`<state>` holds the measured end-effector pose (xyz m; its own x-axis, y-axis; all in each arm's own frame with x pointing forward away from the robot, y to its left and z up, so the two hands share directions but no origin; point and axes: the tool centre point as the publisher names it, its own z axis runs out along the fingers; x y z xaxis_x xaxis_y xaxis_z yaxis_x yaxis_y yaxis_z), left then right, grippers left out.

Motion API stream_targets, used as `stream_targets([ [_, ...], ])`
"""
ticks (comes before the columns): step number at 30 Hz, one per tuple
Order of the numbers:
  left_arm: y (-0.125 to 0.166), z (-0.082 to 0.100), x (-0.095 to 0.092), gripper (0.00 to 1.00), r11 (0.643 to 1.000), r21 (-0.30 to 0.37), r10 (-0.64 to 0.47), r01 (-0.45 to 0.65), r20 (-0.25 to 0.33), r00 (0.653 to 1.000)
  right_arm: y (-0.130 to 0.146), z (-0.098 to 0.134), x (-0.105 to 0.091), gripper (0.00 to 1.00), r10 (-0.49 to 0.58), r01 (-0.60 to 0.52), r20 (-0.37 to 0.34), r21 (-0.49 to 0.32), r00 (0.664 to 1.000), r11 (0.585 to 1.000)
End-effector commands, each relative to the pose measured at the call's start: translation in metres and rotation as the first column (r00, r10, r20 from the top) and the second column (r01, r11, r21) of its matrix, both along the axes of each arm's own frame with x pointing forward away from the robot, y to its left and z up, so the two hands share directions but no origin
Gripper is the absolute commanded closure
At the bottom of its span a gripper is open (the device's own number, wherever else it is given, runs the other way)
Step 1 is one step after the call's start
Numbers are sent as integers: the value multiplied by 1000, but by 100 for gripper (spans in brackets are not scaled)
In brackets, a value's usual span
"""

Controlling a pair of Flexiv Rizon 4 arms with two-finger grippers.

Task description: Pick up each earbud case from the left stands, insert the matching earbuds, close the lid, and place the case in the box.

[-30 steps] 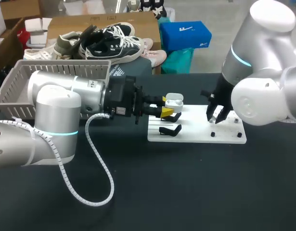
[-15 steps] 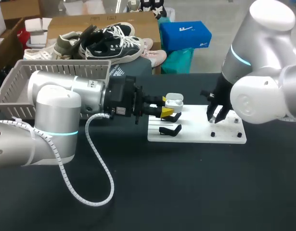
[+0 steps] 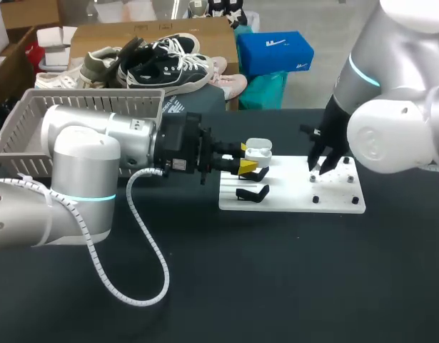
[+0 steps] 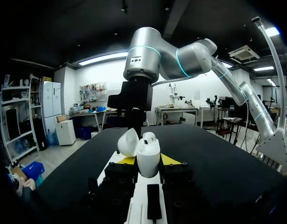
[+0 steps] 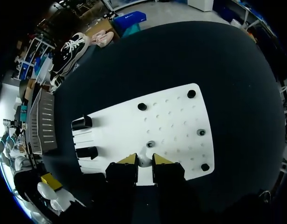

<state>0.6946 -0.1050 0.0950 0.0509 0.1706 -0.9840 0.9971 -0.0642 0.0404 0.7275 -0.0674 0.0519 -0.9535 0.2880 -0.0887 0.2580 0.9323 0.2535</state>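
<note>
Since the earlier frame the right arm (image 3: 390, 136) has shifted slightly up, so the right pincer (image 3: 318, 166) sits a touch higher over the white board (image 3: 290, 199); the left arm and its load have not moved. From the right wrist, that pincer's fingers stand only narrowly apart, with a small white earbud (image 5: 143, 157) nipped between the yellow tips, just above the board beside one of its dark holes. The left pincer (image 3: 243, 157) reaches in level from the left and clamps the white earbud case (image 3: 260, 150) from two sides, above the board's left end and over the black stands (image 3: 252, 193). In the left wrist view the case (image 4: 148, 161) stands with its long axis upright and its mouth upward. Its lid (image 4: 128, 142) is swung open and leans to one side, and one earbud (image 4: 149, 136) is seated at the top.
</note>
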Motion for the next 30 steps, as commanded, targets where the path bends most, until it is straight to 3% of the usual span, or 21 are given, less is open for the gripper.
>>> stream_targets([
  [1,0,0,-1,100,1000,-1,5,-5,2,1000,-6,23,-14,100,17,-17,28,-2,999,1000],
  [6,0,0,-1,100,1000,-1,5,-5,2,1000,-6,59,-18,100,92,-91,67,-25,993,996],
  [12,0,0,-1,100,1000,-1,5,-5,2,1000,-6,102,-23,100,218,-214,61,-58,974,975],
  [19,0,0,-1,100,1000,-1,5,-5,2,1000,9,144,-40,100,393,-382,70,-133,917,915],
  [23,0,0,-1,100,1000,-1,5,-5,2,1000,30,154,-52,100,492,-484,51,-122,869,867],
  [30,0,0,-1,100,1000,-1,5,-5,2,1000,60,155,-61,100,573,-565,31,-121,819,816],
])
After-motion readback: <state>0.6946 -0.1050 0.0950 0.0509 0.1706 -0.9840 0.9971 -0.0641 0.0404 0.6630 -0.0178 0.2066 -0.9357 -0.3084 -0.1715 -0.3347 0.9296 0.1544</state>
